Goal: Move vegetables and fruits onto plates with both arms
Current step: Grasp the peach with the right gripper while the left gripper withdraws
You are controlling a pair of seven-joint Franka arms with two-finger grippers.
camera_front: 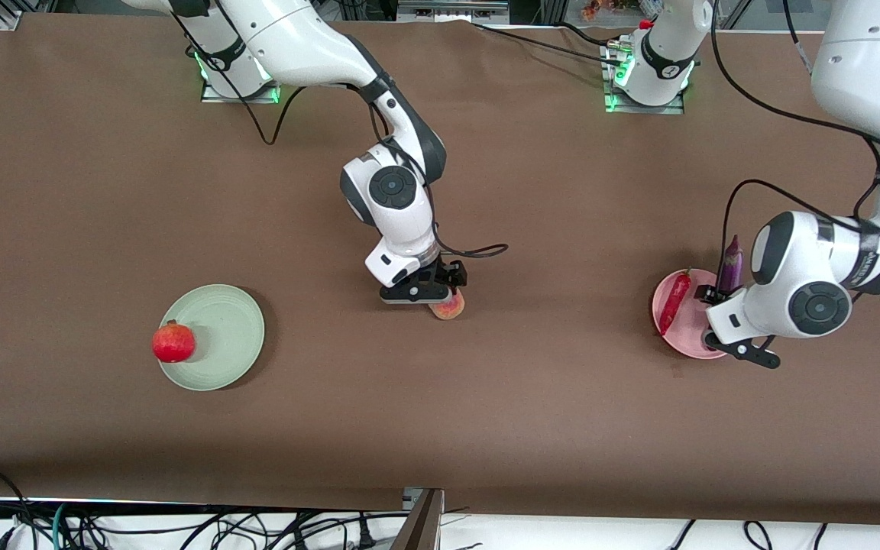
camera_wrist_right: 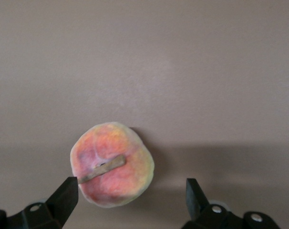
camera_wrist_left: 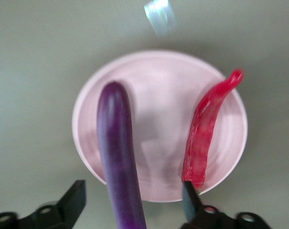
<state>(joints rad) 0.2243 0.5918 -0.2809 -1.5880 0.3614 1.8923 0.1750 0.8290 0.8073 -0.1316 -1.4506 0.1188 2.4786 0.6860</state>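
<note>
Nearest the camera, red fruit (camera_front: pixel 173 342) on mint plate (camera_front: pixel 226 328). Mid-worktop, right tool (camera_front: pixel 426 292) open, above peach (camera_front: pixel 448 305) for pickup. Left tool (camera_front: pixel 740 345) open above pink plate (camera_front: pixel 677 336), eggplant (camera_front: pixel 730 263) and chili (camera_front: pixel 674 302) deposited.

The table (camera_front: pixel 104 191) is covered with brown. On it lie a green plate (camera_front: pixel 230 336) toward the right arm's end, a peach (camera_front: pixel 449 307) near the middle, and a pink plate (camera_front: pixel 673 336) toward the left arm's end.
</note>
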